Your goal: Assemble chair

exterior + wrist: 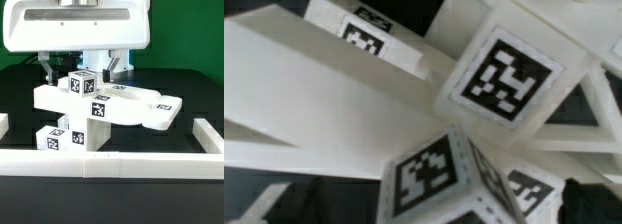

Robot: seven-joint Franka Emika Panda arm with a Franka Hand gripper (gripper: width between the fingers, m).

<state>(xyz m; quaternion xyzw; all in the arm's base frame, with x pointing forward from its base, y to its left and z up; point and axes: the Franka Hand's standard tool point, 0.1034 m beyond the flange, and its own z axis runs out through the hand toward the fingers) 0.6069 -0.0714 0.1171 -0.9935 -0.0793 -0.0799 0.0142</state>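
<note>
The chair [100, 112] sits in the middle of the exterior frame, a partly joined cluster of white pieces on the black table [22, 98]. A flat bar runs across it from centre left, and the rounded seat plate [156, 108] juts toward the right of the frame. An upright leg [84, 86] with tags on its faces rises above the bar at centre. More tagged blocks [56, 140] stand below the bar at lower centre, just behind the rail [110, 161] that crosses the lower part of the frame. The gripper [85, 70] hangs from the top centre, directly over the leg. Its two dark fingers [51, 70] are spread wide, one on each side of the leg's top, with a gap showing between each finger and the leg, so it grips nothing. The wrist view is filled by a close, slightly blurred look at the chair [331, 110]. Several white faces meet there at angles, and one large tag [509, 75] is turned toward the camera, with smaller tags on neighbouring faces. The fingers show dark at the bottom left and bottom right of that view.
</note>
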